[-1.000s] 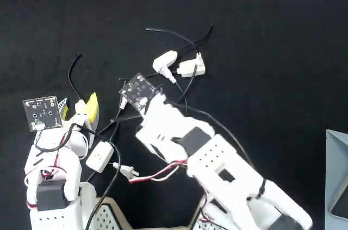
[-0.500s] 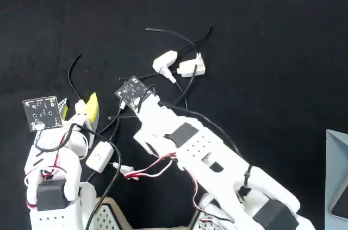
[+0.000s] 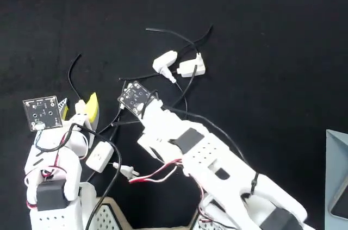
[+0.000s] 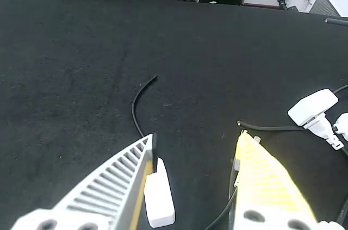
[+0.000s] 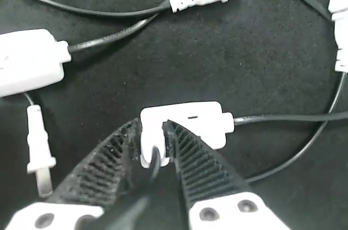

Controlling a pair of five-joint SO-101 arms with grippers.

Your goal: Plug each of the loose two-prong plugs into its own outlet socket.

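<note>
My right gripper [image 5: 154, 142] is shut on a small white plug at the near end of a white socket block [image 5: 190, 122], whose black cord runs off to one side. In the high view the right arm's wrist [image 3: 166, 119] hides that block. A loose two-prong plug [image 5: 39, 154] lies close by, beside a bigger white socket block [image 5: 26, 69]; the same pair is the plug [image 3: 128, 171] and the block [image 3: 99, 156]. My left gripper [image 4: 196, 138] stands open, low over the cloth. A small white plug [image 4: 159, 197] on a black cord stub lies against its grey finger [image 4: 122, 178].
Another white plug [image 3: 165, 59] and socket block [image 3: 191, 68] lie joined by tangled black cords at mid table. Black cloth [image 3: 272, 50] covers the table. A grey tray corner [image 3: 337, 175] sits at the right edge.
The right arm's wrist swung slightly left, then came back and a little nearer. The left arm has kept still.
</note>
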